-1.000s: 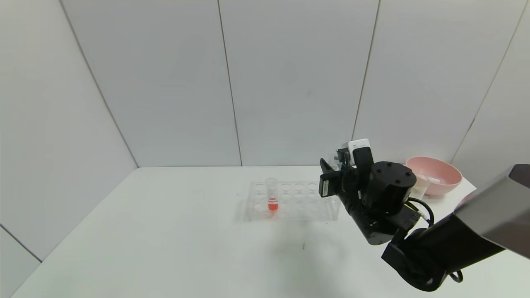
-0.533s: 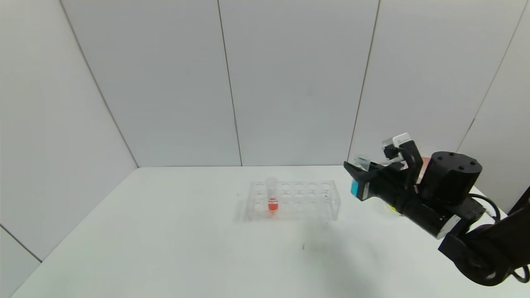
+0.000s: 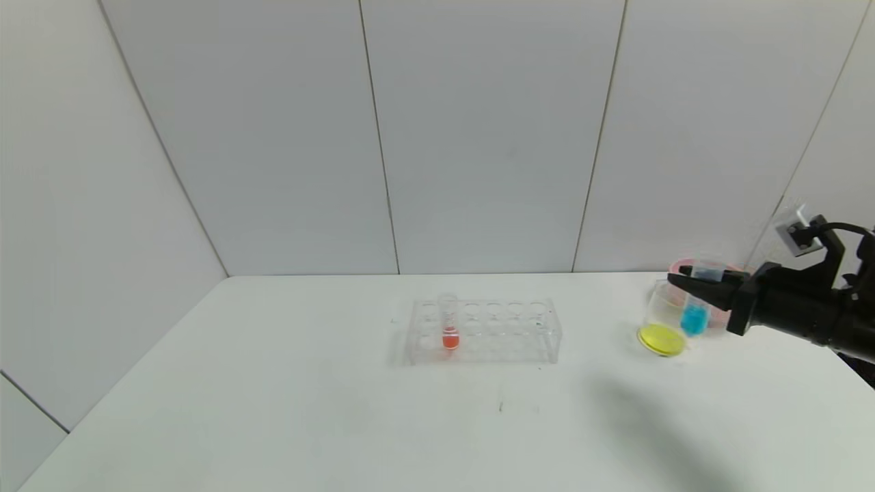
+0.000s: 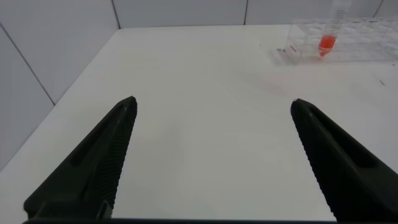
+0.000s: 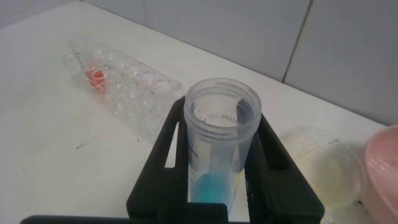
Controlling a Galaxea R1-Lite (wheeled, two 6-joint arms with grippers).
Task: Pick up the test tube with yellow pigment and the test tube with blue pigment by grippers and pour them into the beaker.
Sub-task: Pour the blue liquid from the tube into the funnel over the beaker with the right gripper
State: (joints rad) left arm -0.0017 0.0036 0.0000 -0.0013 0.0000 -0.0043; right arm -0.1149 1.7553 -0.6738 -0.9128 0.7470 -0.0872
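Blue tube carried upright beside the beaker

Black right gripper [image 3: 690, 281] is clamped on the blue tube [image 3: 694, 316], kept upright likely so nothing spills, at the far right just beside the beaker [image 3: 662, 321], which already holds yellow liquid. Left gripper [image 4: 211, 155] hangs apart over the near-left table [image 3: 273, 383], idle. Rack [image 3: 482, 331] sits mid-table.

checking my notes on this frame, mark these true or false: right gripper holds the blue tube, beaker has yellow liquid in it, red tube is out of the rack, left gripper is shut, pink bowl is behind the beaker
1. The right gripper holds the blue tube: true.
2. The beaker has yellow liquid in it: true.
3. The red tube is out of the rack: false, it stands upright in a rack hole.
4. The left gripper is shut: false, its fingers stand wide apart over the bare table.
5. The pink bowl is behind the beaker: true.
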